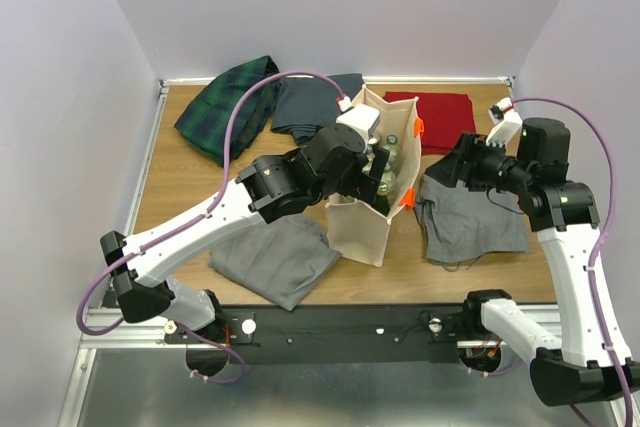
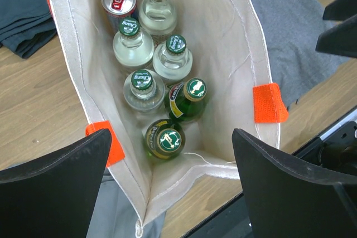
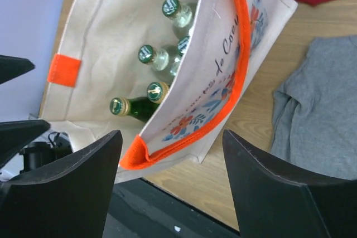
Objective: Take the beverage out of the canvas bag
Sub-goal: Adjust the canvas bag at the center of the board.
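The cream canvas bag (image 1: 358, 232) with orange handles stands upright mid-table. Seen from the left wrist, it holds several beverages: clear bottles with green caps (image 2: 133, 40), two green bottles (image 2: 164, 137) and a red can (image 2: 119, 1). My left gripper (image 2: 173, 185) hovers open above the bag's mouth (image 1: 383, 179), its fingers wider than the near end of the bag. My right gripper (image 3: 170, 163) is open at the bag's right side (image 1: 437, 175). The end of the orange handle (image 3: 136, 151) lies beyond its fingertips, close to the left one, unclamped. The bottles (image 3: 149, 55) show in that view too.
Cloths lie around the bag: a green plaid one (image 1: 230, 107), a dark grey one (image 1: 310, 107) and a red one (image 1: 435, 117) at the back, a grey one (image 1: 275, 257) front left, another grey one (image 1: 470, 217) under the right arm. White walls enclose the table.
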`<action>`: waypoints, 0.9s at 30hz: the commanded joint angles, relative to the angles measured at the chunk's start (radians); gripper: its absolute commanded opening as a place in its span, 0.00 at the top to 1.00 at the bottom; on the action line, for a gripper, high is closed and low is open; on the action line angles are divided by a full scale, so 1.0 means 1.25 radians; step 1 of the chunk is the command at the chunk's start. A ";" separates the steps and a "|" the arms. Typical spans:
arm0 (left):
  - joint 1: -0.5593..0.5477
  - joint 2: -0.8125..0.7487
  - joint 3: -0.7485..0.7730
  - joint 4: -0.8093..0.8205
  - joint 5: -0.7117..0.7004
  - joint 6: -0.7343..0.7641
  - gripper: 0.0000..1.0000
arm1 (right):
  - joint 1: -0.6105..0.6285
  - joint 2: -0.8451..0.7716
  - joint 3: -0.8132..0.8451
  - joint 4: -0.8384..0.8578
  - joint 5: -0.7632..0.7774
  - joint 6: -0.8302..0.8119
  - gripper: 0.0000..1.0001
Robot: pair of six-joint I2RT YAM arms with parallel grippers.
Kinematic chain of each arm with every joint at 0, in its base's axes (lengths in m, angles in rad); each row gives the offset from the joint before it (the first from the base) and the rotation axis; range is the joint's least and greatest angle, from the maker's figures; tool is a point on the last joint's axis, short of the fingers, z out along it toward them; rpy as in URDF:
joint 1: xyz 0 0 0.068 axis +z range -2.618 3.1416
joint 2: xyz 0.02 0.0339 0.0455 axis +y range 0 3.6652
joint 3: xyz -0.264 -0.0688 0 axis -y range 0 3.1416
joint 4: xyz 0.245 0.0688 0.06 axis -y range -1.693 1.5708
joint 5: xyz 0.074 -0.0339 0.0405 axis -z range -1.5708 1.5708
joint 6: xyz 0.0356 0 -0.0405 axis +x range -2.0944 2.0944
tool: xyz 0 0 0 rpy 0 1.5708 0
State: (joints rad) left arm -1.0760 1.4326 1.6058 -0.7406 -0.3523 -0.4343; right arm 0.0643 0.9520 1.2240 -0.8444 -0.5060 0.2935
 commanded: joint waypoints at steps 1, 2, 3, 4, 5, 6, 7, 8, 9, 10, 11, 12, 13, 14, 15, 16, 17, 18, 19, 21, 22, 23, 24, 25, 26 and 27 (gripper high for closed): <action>-0.007 0.011 0.008 0.024 -0.027 0.001 0.01 | 0.003 -0.037 -0.062 -0.013 0.100 0.034 0.24; -0.006 0.016 0.010 0.023 -0.029 0.003 0.01 | 0.003 -0.038 -0.067 -0.009 0.138 0.038 0.25; -0.007 0.018 0.012 0.023 -0.029 0.003 0.01 | 0.003 -0.033 -0.071 -0.002 0.173 0.039 0.25; -0.007 0.021 0.019 0.021 -0.030 0.003 0.01 | 0.003 -0.028 -0.072 0.002 0.249 0.036 0.22; -0.006 0.023 0.021 0.019 -0.031 0.004 0.01 | 0.003 -0.014 -0.075 0.009 0.285 0.041 0.22; -0.006 0.023 0.021 0.021 -0.032 0.005 0.01 | 0.004 -0.008 -0.080 0.037 0.306 0.039 0.22; -0.006 0.025 0.022 0.023 -0.032 0.005 0.01 | 0.003 0.000 -0.081 0.046 0.312 0.035 0.22; -0.006 0.028 0.025 0.023 -0.035 0.007 0.01 | 0.003 0.010 -0.080 0.052 0.303 0.036 0.22; -0.006 0.031 0.028 0.019 -0.035 0.009 0.01 | 0.004 0.014 -0.083 0.078 0.290 0.038 0.23; -0.006 0.033 0.033 0.013 -0.037 0.010 0.01 | 0.006 0.015 -0.099 0.090 0.281 0.042 0.24; -0.006 0.037 0.036 0.011 -0.043 0.009 0.01 | 0.011 0.016 -0.111 0.104 0.265 0.045 0.24; -0.007 0.038 0.037 0.010 -0.051 0.008 0.01 | 0.016 0.019 -0.121 0.119 0.259 0.051 0.23; -0.006 0.039 0.036 0.011 -0.054 0.006 0.01 | 0.038 0.027 -0.125 0.121 0.258 0.054 0.23; -0.006 0.039 0.036 0.012 -0.056 0.006 0.01 | 0.055 0.030 -0.129 0.124 0.258 0.058 0.23; -0.006 0.042 0.036 0.011 -0.058 0.006 0.01 | 0.076 0.030 -0.128 0.131 0.267 0.073 0.23; -0.007 0.043 0.035 0.016 -0.059 0.009 0.01 | 0.126 0.025 -0.124 0.136 0.278 0.083 0.22; -0.007 0.044 0.033 0.017 -0.061 0.010 0.01 | 0.150 0.023 -0.114 0.139 0.298 0.093 0.22; -0.007 0.048 0.035 0.017 -0.062 0.010 0.01 | 0.170 0.023 -0.107 0.149 0.302 0.113 0.22; -0.006 0.049 0.036 0.016 -0.063 0.011 0.01 | 0.206 0.024 -0.102 0.155 0.297 0.122 0.21; -0.006 0.058 0.037 0.015 -0.063 0.012 0.01 | 0.245 0.041 -0.085 0.164 0.307 0.149 0.21; -0.004 0.058 0.039 0.012 -0.064 0.014 0.01 | 0.294 0.047 -0.081 0.165 0.322 0.157 0.21; -0.004 0.060 0.041 0.012 -0.064 0.014 0.01 | 0.318 0.056 -0.075 0.161 0.370 0.161 0.21; -0.004 0.061 0.041 0.011 -0.065 0.014 0.01 | 0.339 0.057 -0.067 0.154 0.391 0.172 0.21; -0.004 0.061 0.041 0.006 -0.067 0.014 0.01 | 0.366 0.055 -0.064 0.153 0.401 0.176 0.21; -0.006 0.061 0.039 0.006 -0.073 0.015 0.01 | 0.373 0.055 -0.055 0.147 0.428 0.179 0.21; -0.004 0.060 0.038 0.005 -0.075 0.014 0.01 | 0.378 0.050 -0.048 0.136 0.429 0.187 0.21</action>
State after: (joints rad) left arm -1.0760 1.5043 1.6279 -0.7345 -0.3973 -0.4263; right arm 0.4755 1.0199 1.1080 -0.6765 -0.0914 0.4641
